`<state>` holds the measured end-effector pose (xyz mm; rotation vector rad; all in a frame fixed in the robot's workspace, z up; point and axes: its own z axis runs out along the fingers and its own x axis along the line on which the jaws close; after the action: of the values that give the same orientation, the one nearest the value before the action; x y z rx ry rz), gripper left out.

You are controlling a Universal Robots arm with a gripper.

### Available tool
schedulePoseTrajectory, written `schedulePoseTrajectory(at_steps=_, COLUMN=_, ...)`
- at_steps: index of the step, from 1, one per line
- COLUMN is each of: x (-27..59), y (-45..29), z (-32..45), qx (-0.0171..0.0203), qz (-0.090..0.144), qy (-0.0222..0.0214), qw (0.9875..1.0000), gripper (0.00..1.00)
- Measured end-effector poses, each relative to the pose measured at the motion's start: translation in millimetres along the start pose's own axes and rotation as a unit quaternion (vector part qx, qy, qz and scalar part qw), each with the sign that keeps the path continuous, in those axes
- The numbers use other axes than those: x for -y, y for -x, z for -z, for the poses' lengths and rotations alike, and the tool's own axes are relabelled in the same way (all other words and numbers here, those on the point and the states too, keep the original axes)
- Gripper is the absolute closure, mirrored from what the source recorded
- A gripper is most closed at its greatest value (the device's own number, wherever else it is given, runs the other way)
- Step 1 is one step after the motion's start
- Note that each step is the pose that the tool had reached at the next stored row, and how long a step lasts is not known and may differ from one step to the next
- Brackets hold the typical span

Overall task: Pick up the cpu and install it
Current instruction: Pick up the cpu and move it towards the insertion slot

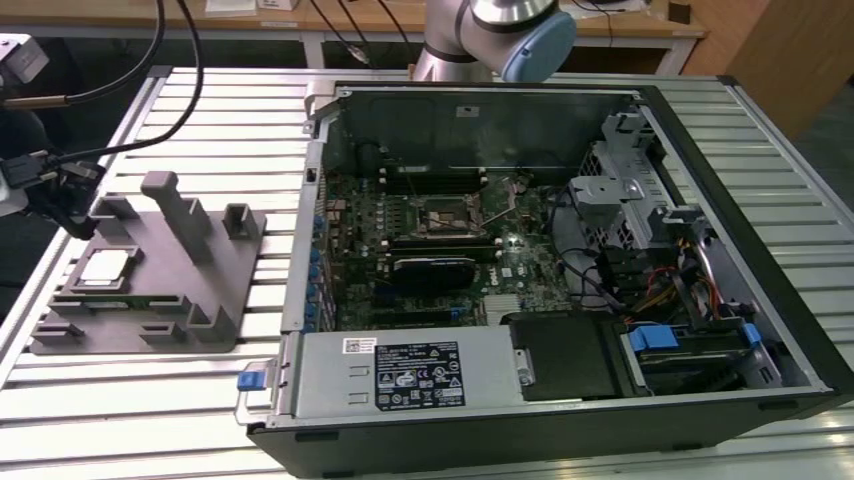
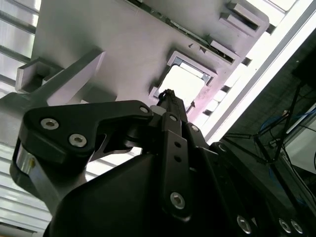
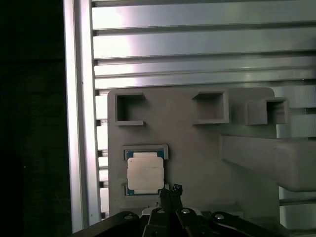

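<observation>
— on the slatted metal table (image 1: pixel 174 400), at the exterior view's left, do you see the grey tray (image 1: pixel 234 270)? the cpu (image 1: pixel 107 268) lies there.

— yes. it lies flat in a square recess of the tray, silvery top upward, with a pale rim around it. both wrist views show it too, the first one (image 3: pixel 144 173) most clearly.

— and the gripper (image 1: pixel 78 222)?

— it hangs over the tray's edge on the exterior view's left, with black cables (image 1: pixel 127 75) running to it. in the first wrist view its tip (image 3: pixel 170 190) is just beside one corner of the cpu. if it touches, i cannot tell.

— is it clenched or released?

— clenched. it carries nothing; the cpu rests in its recess.

— the computer case (image 1: pixel 761 190)?

— open, lying on its side at the exterior view's right, well apart from the cpu. the motherboard (image 1: pixel 400 200) faces up. a tall upright post (image 1: pixel 180 215) stands on the tray between the cpu and the case.
</observation>
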<state>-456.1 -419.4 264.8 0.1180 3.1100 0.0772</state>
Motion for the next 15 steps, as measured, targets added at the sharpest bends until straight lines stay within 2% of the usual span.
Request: schedulePoseTrajectory(at_steps=15, x=2.8, y=-11.4, z=-22.5, qx=0.0, qz=0.0, qy=0.0, qw=1.0, gripper=0.89)
